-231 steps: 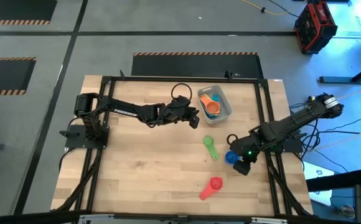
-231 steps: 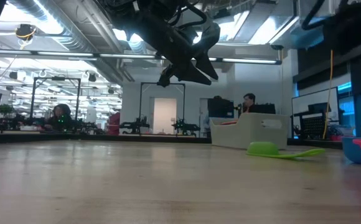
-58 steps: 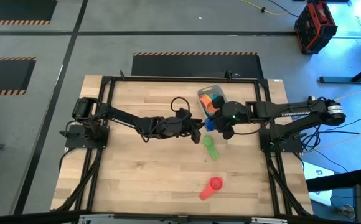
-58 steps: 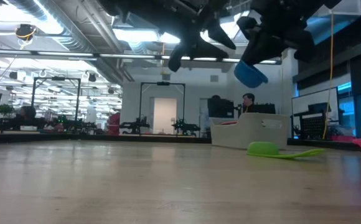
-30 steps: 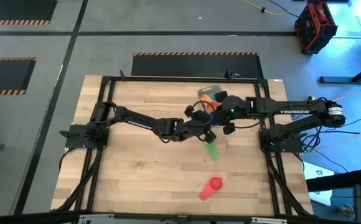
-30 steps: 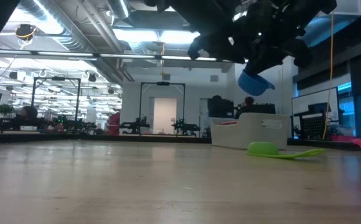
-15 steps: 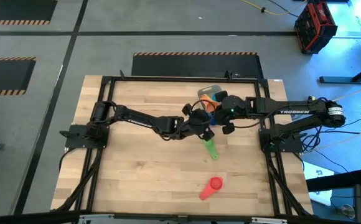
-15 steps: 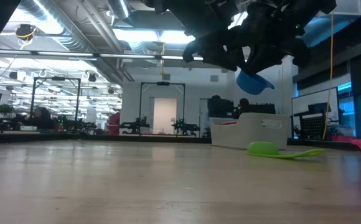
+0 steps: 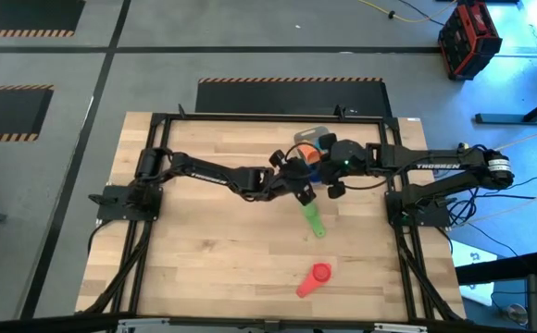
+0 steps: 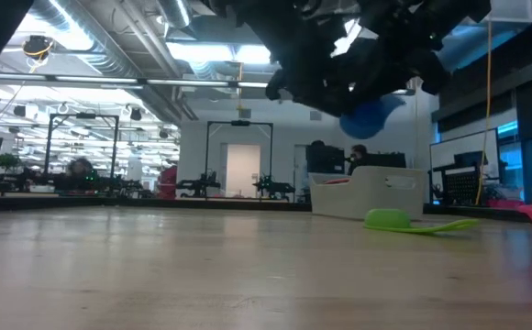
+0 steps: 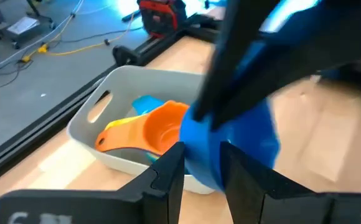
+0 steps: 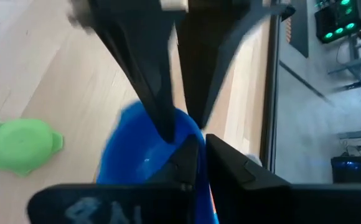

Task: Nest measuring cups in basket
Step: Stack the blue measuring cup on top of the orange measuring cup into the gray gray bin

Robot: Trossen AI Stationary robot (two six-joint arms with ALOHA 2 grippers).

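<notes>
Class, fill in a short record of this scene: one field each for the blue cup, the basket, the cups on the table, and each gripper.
Blue cup: dark blue cup, held in the air beside the basket
Basket: basket, holds orange cup and light blue cup
On the table: green cup; red cup
Right gripper: right gripper, shut on the dark blue cup
Left gripper: left gripper, fingers at the same cup

A dark blue plastic measuring cup, an orange plastic cup, a green plastic cup, a red plastic cup; pale wood-grain worktop.
</notes>
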